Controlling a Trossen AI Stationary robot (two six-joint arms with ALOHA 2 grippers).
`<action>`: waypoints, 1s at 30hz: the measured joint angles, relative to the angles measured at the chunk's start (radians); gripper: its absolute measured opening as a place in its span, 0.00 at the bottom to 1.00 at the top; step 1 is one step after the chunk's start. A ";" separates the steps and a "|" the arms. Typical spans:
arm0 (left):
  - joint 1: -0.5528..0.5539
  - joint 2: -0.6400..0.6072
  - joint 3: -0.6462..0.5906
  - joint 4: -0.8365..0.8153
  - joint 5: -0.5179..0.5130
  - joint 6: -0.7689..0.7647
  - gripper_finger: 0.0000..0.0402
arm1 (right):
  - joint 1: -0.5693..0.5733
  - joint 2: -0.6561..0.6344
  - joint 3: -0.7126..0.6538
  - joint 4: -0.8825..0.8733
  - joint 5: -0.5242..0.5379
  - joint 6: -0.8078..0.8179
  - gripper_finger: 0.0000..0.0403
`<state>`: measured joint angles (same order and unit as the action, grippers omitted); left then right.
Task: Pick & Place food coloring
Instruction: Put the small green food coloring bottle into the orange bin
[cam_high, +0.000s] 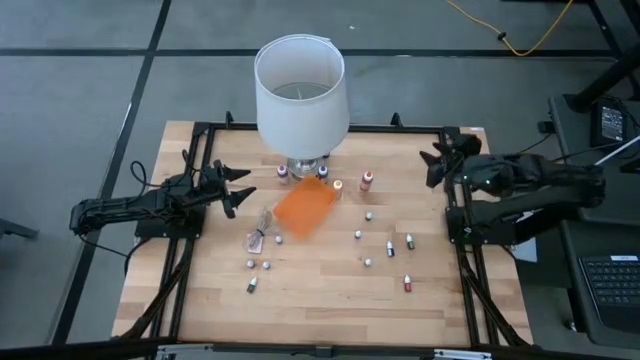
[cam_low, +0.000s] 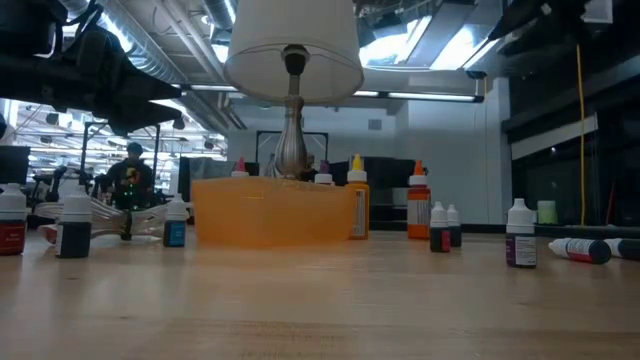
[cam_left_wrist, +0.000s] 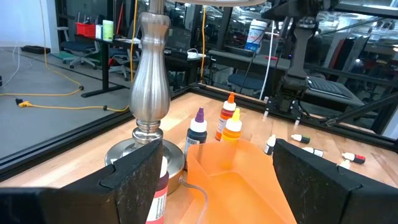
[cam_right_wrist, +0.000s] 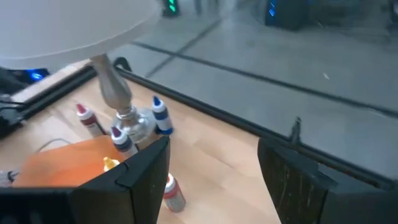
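Several tiny food coloring bottles stand or lie scattered on the wooden table (cam_high: 330, 300). Some stand by the lamp base, such as a blue-capped one (cam_right_wrist: 160, 116), a purple one (cam_left_wrist: 198, 129) and an orange one (cam_high: 367, 181). Others lie toward the right, like a red one (cam_high: 408, 284). My left gripper (cam_high: 238, 190) (cam_left_wrist: 221, 186) stands open at the table's left, level, facing the orange tray (cam_high: 303, 208). My right gripper (cam_high: 432, 165) (cam_right_wrist: 214, 180) hangs open above the table's far right and touches nothing.
A lamp with a white shade (cam_high: 300, 95) and a metal base (cam_left_wrist: 149, 93) stands at the far middle. A bundled clear cord (cam_high: 262, 232) lies beside the tray. Black frame rails (cam_high: 190, 260) run along the table's left and right sides.
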<state>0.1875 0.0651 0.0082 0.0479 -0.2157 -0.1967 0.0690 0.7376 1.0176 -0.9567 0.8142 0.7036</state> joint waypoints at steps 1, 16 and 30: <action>0.000 0.000 0.000 0.000 0.000 0.000 0.73 | -0.010 0.029 0.037 -0.043 -0.004 0.030 0.61; 0.000 0.000 0.000 0.000 0.000 0.000 0.73 | -0.198 0.431 0.455 -0.536 -0.324 0.476 0.61; 0.000 0.000 0.000 0.000 0.000 0.000 0.73 | -0.292 0.592 0.387 -0.592 -0.814 0.530 0.61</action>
<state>0.1872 0.0653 0.0082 0.0482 -0.2157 -0.1967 -0.2232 1.3292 1.4049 -1.5488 0.0005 1.2331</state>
